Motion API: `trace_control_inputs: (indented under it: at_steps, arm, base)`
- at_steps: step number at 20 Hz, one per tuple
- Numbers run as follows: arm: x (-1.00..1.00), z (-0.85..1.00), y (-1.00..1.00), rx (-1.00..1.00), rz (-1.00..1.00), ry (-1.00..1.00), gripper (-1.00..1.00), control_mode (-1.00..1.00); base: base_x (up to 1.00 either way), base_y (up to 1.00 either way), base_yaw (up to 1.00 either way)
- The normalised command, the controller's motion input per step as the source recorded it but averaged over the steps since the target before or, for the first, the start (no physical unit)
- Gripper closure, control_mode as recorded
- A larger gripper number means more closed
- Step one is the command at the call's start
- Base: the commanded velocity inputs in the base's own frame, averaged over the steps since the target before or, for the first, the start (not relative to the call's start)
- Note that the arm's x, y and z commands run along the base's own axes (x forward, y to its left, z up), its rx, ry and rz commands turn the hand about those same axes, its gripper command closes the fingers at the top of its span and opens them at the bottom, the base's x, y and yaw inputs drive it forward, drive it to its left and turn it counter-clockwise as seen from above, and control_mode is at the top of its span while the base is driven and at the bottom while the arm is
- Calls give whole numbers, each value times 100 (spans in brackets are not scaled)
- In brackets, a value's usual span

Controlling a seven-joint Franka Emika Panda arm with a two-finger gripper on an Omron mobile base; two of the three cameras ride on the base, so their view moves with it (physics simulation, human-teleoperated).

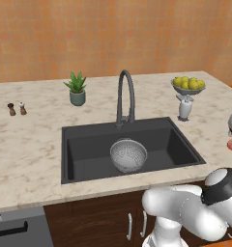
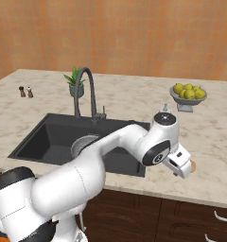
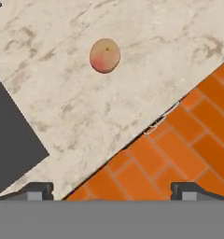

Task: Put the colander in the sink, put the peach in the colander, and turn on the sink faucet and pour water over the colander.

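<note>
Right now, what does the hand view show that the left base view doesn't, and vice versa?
Hand view alone: the whole peach lying on the counter with nothing on it, the orange tiled floor past the counter edge, and the end effector open, fingertips wide apart. Left base view alone: the colander sitting in the sink, the sink faucet, a potted plant, the fruit bowl and two small shakers. Both: the marbled counter and a piece of the dark sink.

Glossy white arm (image 2: 110, 146) with rounded links (dark joint bands).
</note>
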Motion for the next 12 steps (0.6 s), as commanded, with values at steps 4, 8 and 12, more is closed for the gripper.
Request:
trace_control_inputs:
  at_steps: [4,8,12]
  arm:
    - [70,-29,-19,8,-11,0,-100,-100]
    - [51,-44,-45,6,-15,5,-100,-100]
    - [26,-37,-27,1,-31,3,-100,-100]
  base:
    - [0,0,0]
    - [0,0,0]
    - [0,0,0]
